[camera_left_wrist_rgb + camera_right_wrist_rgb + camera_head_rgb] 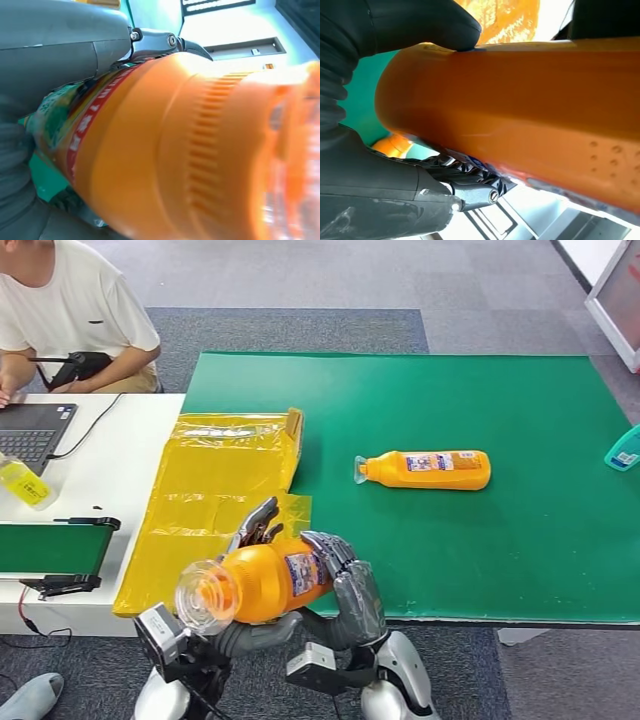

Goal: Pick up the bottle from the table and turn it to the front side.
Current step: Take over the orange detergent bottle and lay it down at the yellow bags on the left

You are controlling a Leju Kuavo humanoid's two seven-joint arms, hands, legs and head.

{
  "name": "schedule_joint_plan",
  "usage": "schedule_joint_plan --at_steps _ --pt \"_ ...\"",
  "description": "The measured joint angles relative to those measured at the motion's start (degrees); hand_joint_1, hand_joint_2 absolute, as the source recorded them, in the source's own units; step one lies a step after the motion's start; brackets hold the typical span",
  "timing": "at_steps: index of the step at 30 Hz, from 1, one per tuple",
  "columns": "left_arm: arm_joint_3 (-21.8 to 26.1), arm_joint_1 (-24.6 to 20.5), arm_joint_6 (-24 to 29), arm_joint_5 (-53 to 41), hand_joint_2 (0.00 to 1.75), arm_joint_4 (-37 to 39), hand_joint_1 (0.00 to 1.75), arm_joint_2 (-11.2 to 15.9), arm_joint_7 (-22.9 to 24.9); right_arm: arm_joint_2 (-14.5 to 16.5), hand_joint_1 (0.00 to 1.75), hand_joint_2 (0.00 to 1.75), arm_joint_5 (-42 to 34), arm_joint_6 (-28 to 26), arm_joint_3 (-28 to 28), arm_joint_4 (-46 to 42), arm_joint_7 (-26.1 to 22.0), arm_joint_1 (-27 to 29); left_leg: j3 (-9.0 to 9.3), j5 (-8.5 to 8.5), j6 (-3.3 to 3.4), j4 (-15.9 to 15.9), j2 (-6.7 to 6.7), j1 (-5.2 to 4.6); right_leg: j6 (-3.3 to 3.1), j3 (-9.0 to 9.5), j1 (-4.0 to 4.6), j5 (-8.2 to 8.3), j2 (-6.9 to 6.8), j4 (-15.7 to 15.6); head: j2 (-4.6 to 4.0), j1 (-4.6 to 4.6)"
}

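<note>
Orange bottle [260,583]: I see it lifted off the table, lying sideways, clear cap toward the camera, held between both hands at the near edge.
Left hand [253,530]: fingers held open against the bottle's shoulder.
Right hand [351,585]: fingers curled over the base end, clamped on it.
Green mat [528,540]: a second orange bottle [426,469] lies on its side, farther off.
Yellow bag [219,490]: flat, left of the mat.

Bright, even overhead light in the head view, soft shadows under the counter [528,540], bottle [181,150] blurred and out of focus in both wrist views, cap end smeared, blown-out white glare behind
</note>
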Motion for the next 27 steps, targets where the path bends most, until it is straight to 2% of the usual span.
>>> schedule_joint_plan --at_steps 1,2,5,6,19,21,23,25,27 --pt "-0.1 0.0 0.3 -0.3 1.75 0.0 0.00 0.0 -0.1 0.0 1.75 1.75 -0.2 0.0 0.0 0.7 0.2 -0.2 0.00 0.00 0.00 0.0 0.00 0.00 0.00 0.00 0.00 0.00 0.00 0.0 0.00 0.01" --pt "-0.2 0.0 0.5 -0.6 1.75 0.0 0.28 0.1 -0.1 0.0 1.75 1.75 -0.4 -0.1 0.0 1.5 0.3 -0.3 0.00 0.00 0.00 0.0 0.00 0.00 0.00 0.00 0.00 0.00 0.00 0.0 0.00 0.01" --pt "-0.2 -0.1 1.1 -1.5 1.75 0.0 1.58 0.1 -0.1 0.0 1.75 1.75 -0.8 -0.6 0.0 3.6 0.2 -0.7 0.00 0.00 0.00 0.0 0.00 0.00 0.00 0.00 0.00 0.00 0.00 0.0 0.00 0.01" --pt "-0.2 -0.1 1.4 -1.9 1.75 0.1 1.75 0.1 -0.1 0.0 1.75 1.75 -0.8 -0.8 0.0 4.2 0.2 -0.8 0.00 0.00 0.00 0.0 0.00 0.00 0.00 -0.01 0.00 0.00 0.00 0.0 0.00 0.01" --pt "-0.3 -0.1 3.4 -4.5 1.75 0.7 1.75 0.1 -0.1 0.2 1.74 1.75 -0.1 -1.6 0.0 6.4 0.3 -1.3 -0.02 0.00 0.00 0.0 0.00 0.00 0.00 -0.02 0.00 0.00 0.00 0.0 0.00 0.01" --pt "-0.2 -0.1 3.4 -4.5 1.75 0.7 1.75 0.1 -0.1 0.2 1.18 1.75 -0.1 -1.6 0.0 6.4 0.3 -1.3 -0.02 0.00 0.00 0.0 0.00 0.00 0.00 -0.02 0.00 0.00 0.00 0.0 0.00 0.01" --pt "-0.2 0.0 3.6 -4.5 1.75 0.8 1.75 0.1 -0.1 0.2 0.31 1.75 0.0 -1.5 0.0 6.4 0.4 -1.3 -0.02 0.00 0.00 0.0 0.00 0.00 0.00 -0.01 0.00 0.00 0.00 0.0 0.00 0.01" --pt "0.0 0.0 4.9 -5.6 1.75 0.7 1.75 0.1 -0.1 0.2 0.00 1.75 0.0 -1.2 0.0 6.4 0.9 -1.3 -0.02 0.00 0.00 0.0 0.00 0.00 0.00 -0.01 0.00 0.00 0.00 0.0 0.00 0.00" --pt "0.4 0.1 7.7 -9.1 1.75 0.7 1.75 0.0 0.1 0.2 0.00 1.75 -0.1 -0.4 -0.1 6.5 1.7 -1.1 -0.02 0.00 0.00 0.0 0.00 0.00 0.00 -0.01 0.00 0.00 0.00 0.0 0.00 0.01"
